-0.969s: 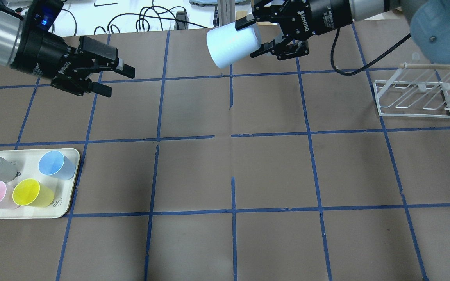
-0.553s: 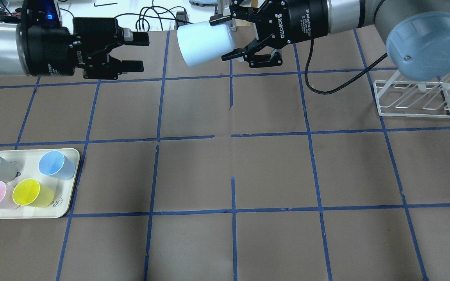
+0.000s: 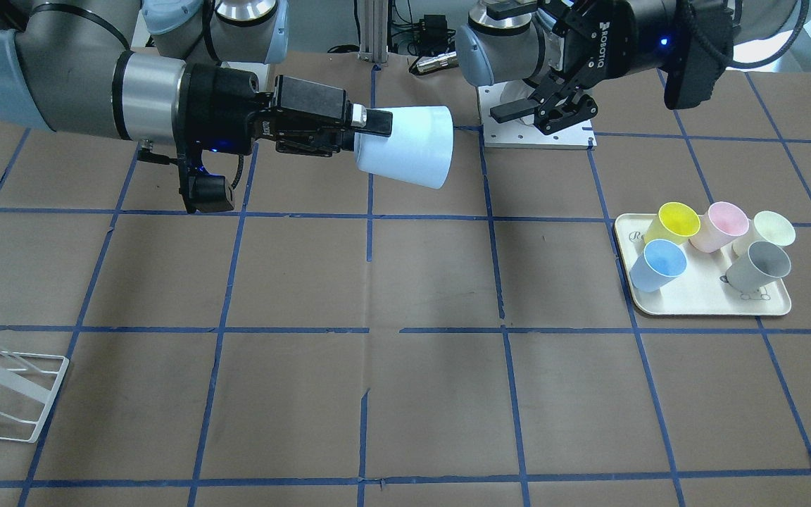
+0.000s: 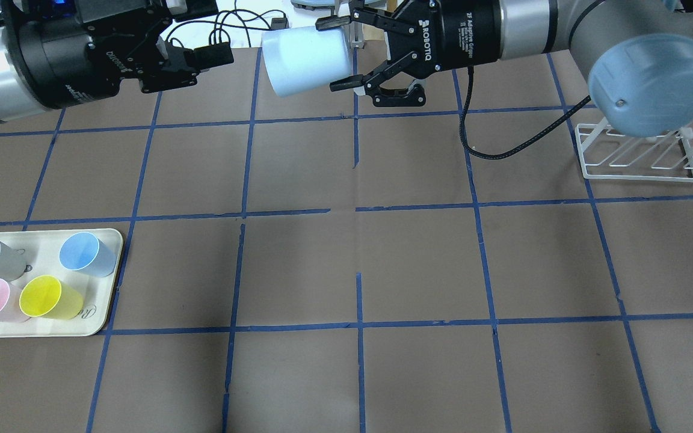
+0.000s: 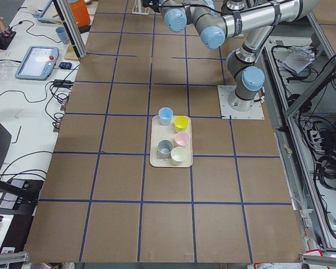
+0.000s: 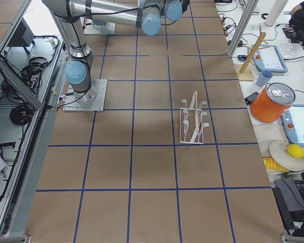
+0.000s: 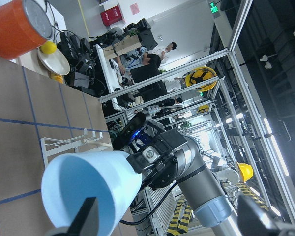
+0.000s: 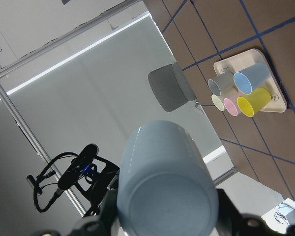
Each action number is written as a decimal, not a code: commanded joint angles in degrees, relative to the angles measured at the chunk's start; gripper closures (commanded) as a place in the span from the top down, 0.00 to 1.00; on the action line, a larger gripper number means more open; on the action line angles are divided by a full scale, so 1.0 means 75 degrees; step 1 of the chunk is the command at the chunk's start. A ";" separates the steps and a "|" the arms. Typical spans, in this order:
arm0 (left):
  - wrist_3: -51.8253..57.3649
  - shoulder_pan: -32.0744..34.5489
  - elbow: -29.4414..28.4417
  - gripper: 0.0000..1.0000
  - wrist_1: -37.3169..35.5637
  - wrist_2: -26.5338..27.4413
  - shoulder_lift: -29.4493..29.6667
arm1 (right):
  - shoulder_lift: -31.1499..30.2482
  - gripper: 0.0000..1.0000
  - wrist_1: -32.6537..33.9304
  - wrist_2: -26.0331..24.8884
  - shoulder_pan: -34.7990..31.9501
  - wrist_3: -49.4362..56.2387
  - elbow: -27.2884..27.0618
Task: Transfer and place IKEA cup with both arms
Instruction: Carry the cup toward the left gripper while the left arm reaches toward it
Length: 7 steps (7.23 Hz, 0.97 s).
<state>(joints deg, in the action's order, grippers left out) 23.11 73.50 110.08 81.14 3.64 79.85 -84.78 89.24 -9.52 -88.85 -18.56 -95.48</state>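
**IKEA cup [image 4: 304,60] aloft over the far table edge**

The brown-papered table [image 4: 418,264], gridded in blue tape, is standing in a lab bay. The pale-blue tapered cup is hanging horizontal, mouth facing the left gripper [image 4: 211,30], whose jaws are gaping empty. The right gripper [image 4: 337,54] jaws are clamping its base end. The cup is now sitting nearer the left gripper than before.

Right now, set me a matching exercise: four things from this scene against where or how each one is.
1. tipped pale-blue cup
2. left gripper
3. yellow cup
4. wire rack

A. on the tray
B. open, holding nothing
C. standing alone on the table
D. clamped in the right gripper

Pairs: 1-D, 2-B, 3-A, 4-C.
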 commanded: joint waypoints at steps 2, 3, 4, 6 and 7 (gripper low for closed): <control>-0.0058 0.0067 0.0311 1.00 -0.0459 -0.0550 0.0064 | -0.0005 0.06 0.0008 0.0436 -0.0082 -0.0395 -0.0008; -0.0046 0.0207 0.0323 1.00 -0.0459 -0.0660 0.0088 | 0.0042 0.06 0.0031 0.0449 -0.0280 -0.0454 -0.0008; -0.0058 0.0359 0.0323 0.99 -0.0459 -0.0649 0.0065 | 0.0066 0.06 0.0032 0.0473 -0.0410 -0.0454 -0.0008; -0.0023 0.0512 0.0334 0.85 -0.0470 -0.0602 0.0053 | -0.0004 0.06 0.0055 0.0450 -0.0434 -0.0815 -0.0008; -0.0011 0.0513 0.0323 0.68 -0.0470 -0.0590 0.0030 | -0.0005 0.06 0.0055 0.0450 -0.0434 -0.0841 -0.0008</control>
<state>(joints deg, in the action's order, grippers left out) 22.89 77.11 112.53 77.64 -0.92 80.26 -84.69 89.57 -6.11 -92.01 -23.95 -95.54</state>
